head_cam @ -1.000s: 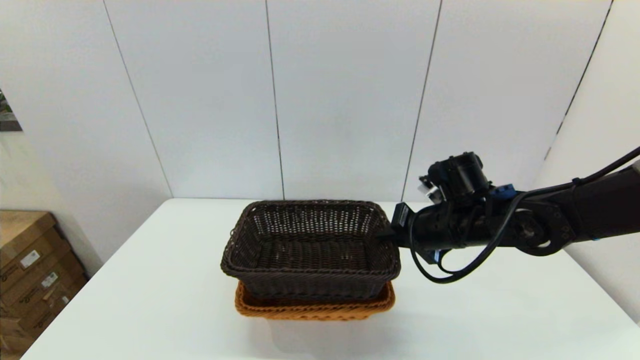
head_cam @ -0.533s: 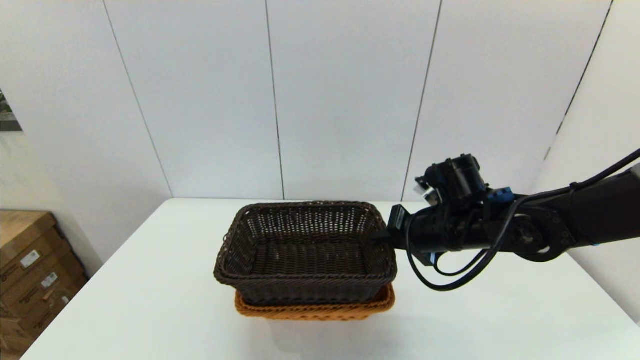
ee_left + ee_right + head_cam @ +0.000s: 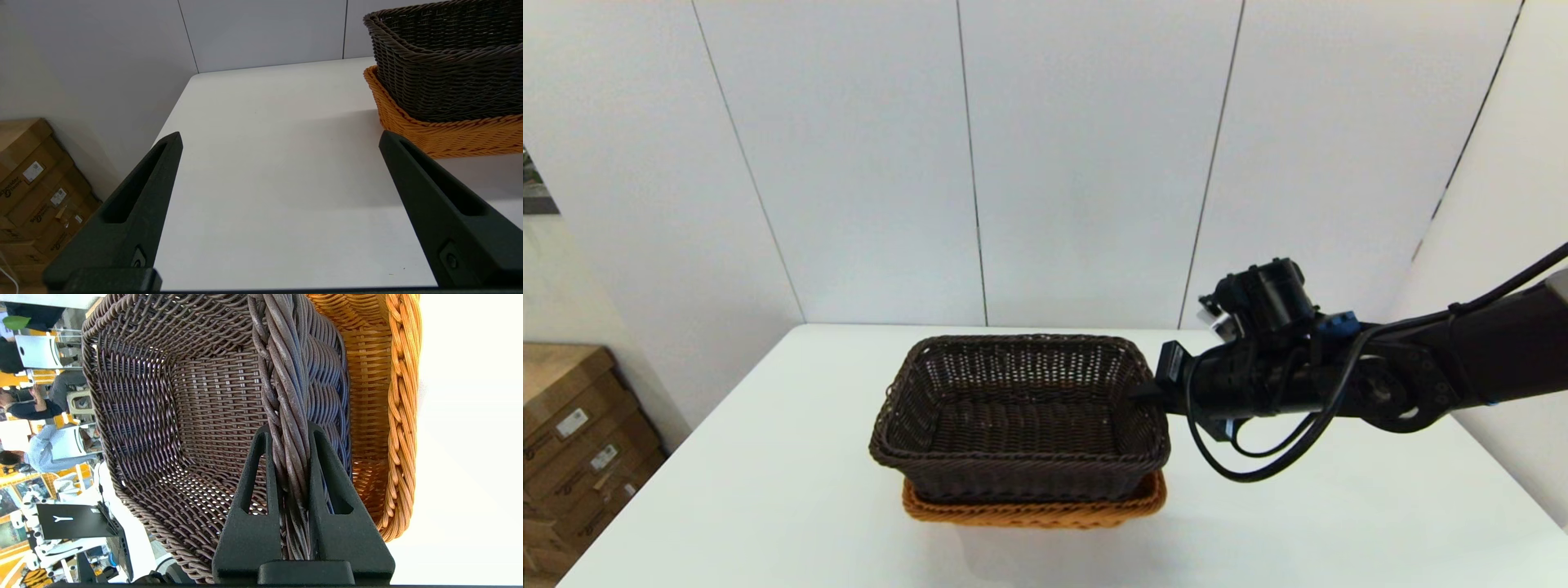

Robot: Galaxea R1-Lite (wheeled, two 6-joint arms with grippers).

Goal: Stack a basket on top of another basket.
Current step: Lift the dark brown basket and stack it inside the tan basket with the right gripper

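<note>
Obstacles: dark basket [image 3: 1019,416] nested in orange basket [image 3: 1029,510], mid-table, nearer front edge than rear. Right gripper [image 3: 1143,390] clamped on dark basket's right rim; its arm [image 3: 1380,380] spans above table's right side, blocking approach from there. Free room: bare white table [image 3: 768,457] along whole left edge, front left and front right corners, strip behind baskets to rear edge. Left gripper [image 3: 280,141], fingers wide apart, over left side, well clear of baskets.
</note>
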